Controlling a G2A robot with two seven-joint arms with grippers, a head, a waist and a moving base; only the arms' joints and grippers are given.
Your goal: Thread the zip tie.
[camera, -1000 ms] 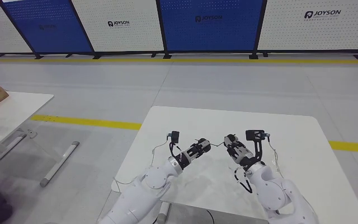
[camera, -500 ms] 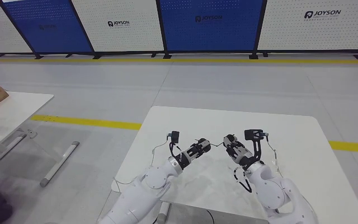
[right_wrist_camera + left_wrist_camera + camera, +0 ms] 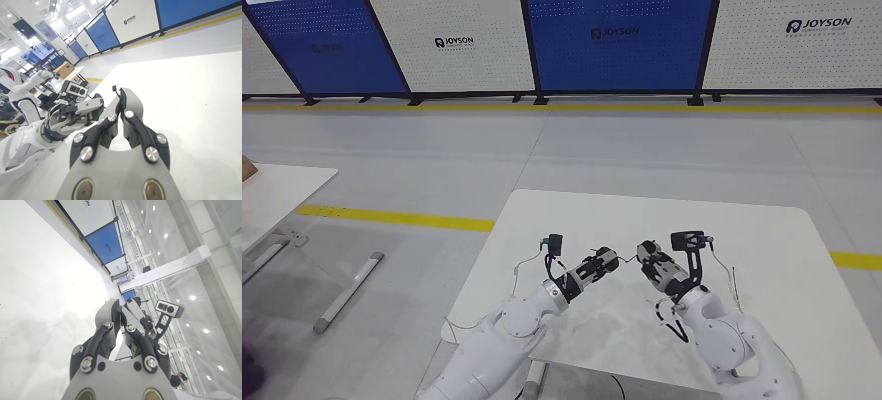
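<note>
Zip tie pinched in right gripper — left gripper near; logo-printed panels behind.

Bright, even indoor light in all views. It comes from overhead: round ceiling lights in rows, each with a soft halo in the left wrist view. The white table reflects strongly and washes out to near-blank white in the left wrist view, so surface detail is lost. Shadows are weak and soft-edged. Small glints sit on the screws of the right gripper. Wrist views are strongly wide-angle: fence panels and the table edge bow toward the frame edges. Top view has straighter lines and flat light on the floor.
</note>
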